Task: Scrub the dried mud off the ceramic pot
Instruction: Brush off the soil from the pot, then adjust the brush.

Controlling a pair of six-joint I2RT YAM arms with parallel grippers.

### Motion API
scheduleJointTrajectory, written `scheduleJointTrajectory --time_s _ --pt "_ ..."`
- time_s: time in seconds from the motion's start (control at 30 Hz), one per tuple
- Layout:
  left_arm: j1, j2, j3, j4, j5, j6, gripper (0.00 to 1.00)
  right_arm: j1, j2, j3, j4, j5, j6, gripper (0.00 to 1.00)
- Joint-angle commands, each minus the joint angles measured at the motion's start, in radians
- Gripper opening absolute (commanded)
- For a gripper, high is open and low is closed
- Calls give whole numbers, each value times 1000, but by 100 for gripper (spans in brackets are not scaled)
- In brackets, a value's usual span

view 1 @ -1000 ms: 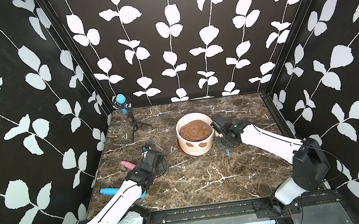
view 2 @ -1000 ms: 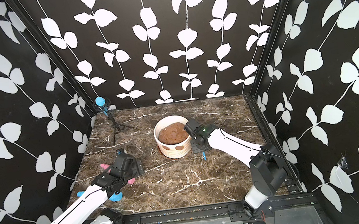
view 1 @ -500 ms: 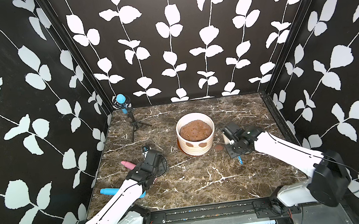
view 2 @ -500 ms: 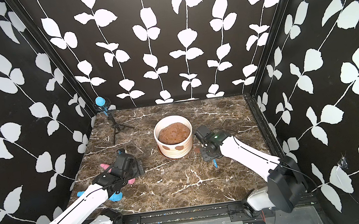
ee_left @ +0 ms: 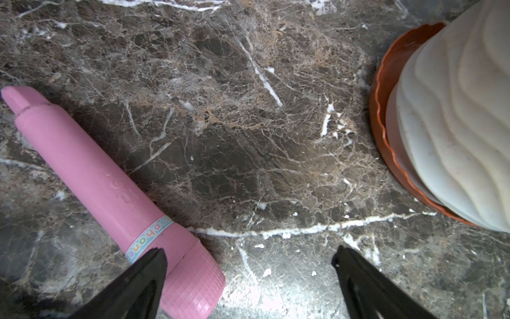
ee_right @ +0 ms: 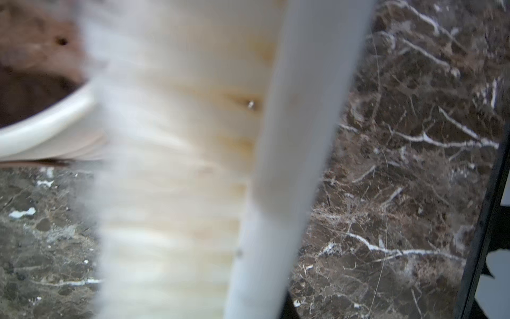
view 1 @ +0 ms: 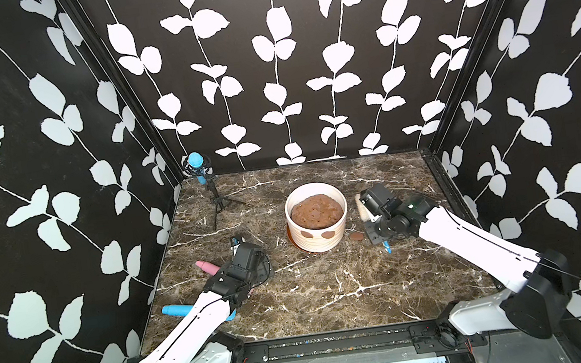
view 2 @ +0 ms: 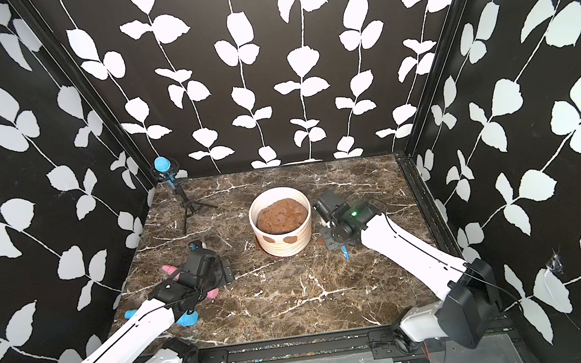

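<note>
The cream ribbed ceramic pot stands mid-table, filled with lumpy brown soil. Two reddish-brown patches of dried mud show on its front wall. A third patch lies on the table at its right. My right gripper is just right of the pot, shut on a white brush. The brush's bristles face the pot rim. My left gripper is open and empty over bare marble, left of the pot.
An orange-brown saucer sits under the pot. A pink toy microphone lies beside my left fingertip, and a blue one lies under the left arm. A small tripod with a blue-capped microphone stands at the back left corner.
My right gripper with the brush drew away from the pot's side to the right and rose a little. The loose mud patch came into view on the table. Left arm unmoved.
</note>
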Motion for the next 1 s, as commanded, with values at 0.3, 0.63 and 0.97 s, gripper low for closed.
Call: scheduleJointTrajectory --time_s 0.3,0.63,0.97 --pt "3 -3 -11 109 165 89 98 141 -199 -191 206 50 -631 0" --pt "-11 -93 29 460 745 28 91 177 -237 -108 276 -203 -692 0" --pt "-22 -31 216 630 1003 -179 98 218 -222 -98 442 -330 -713 0"
